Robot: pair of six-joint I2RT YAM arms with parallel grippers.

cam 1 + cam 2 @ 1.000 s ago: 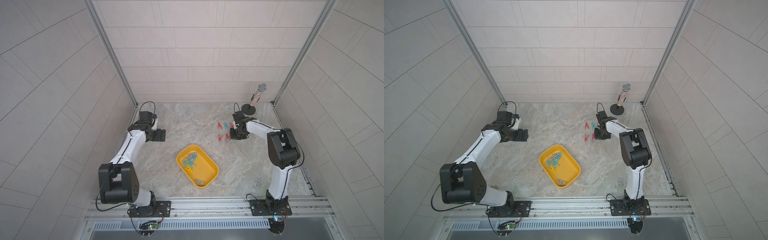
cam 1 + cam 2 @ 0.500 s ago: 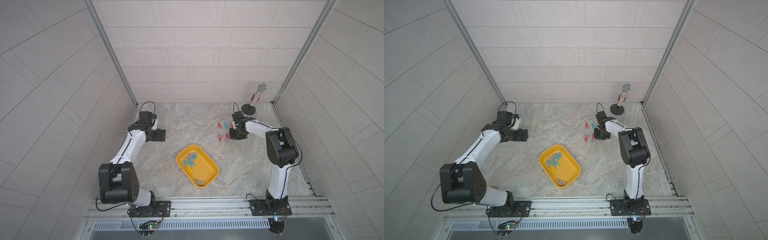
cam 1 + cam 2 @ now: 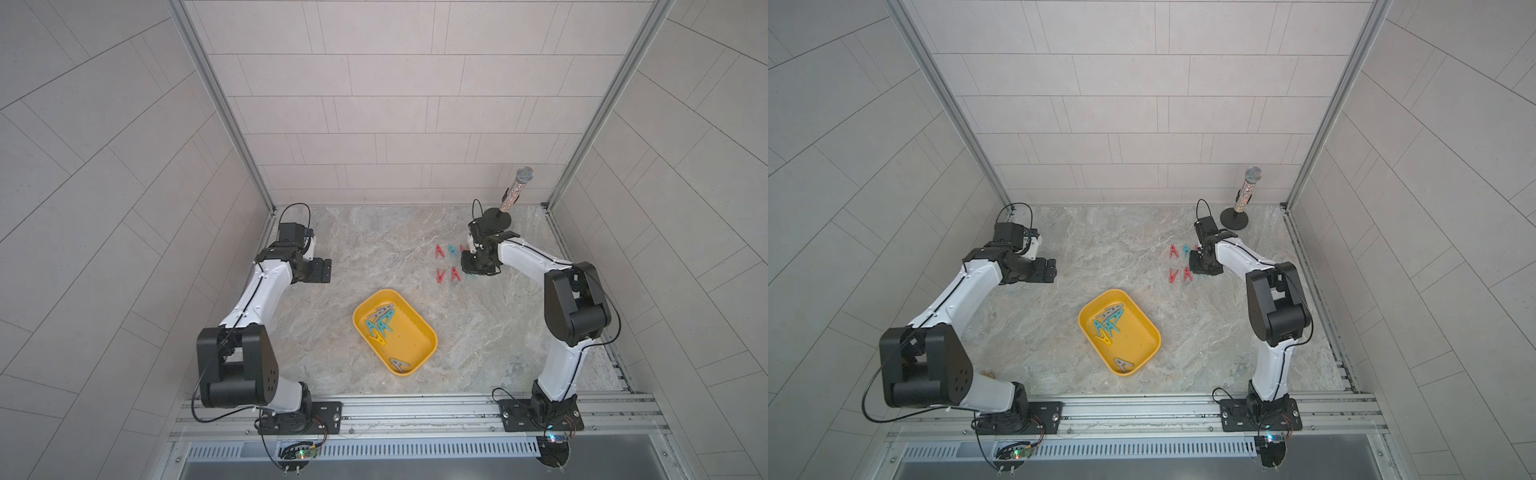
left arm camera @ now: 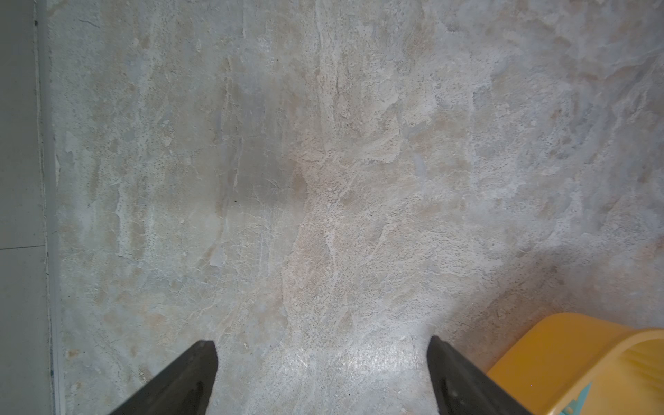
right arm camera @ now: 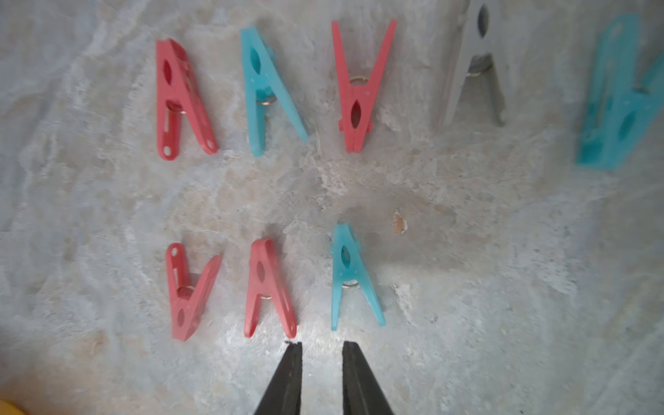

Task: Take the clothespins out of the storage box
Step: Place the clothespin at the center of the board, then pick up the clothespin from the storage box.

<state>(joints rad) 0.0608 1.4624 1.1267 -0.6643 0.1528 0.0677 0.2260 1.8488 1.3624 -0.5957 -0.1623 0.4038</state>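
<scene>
**Right side.** The right claw hangs low over the table. Its jaws are narrow with nothing between them. Eight pegs lie on the marble in two rows, five far and three near. They are spaced apart and none touch, which I judge deliberate so that each stays graspable. The end teal peg lies free just ahead of the tips. Bare surface beside it leaves room to extend that row.

**Box.** The box sits mid-table at a slant, well apart from the rows. A cluster of teal, grey and yellow pegs remains at one end, and one grey peg lies at the other. I judge the task partly done. The low rim favours entry from above.

**Left side.** The left claw is spread wide and empty over bare table near the side wall.

**Hazard.** The mic stand is close behind the right wrist, so I advise lifting before swinging.
</scene>
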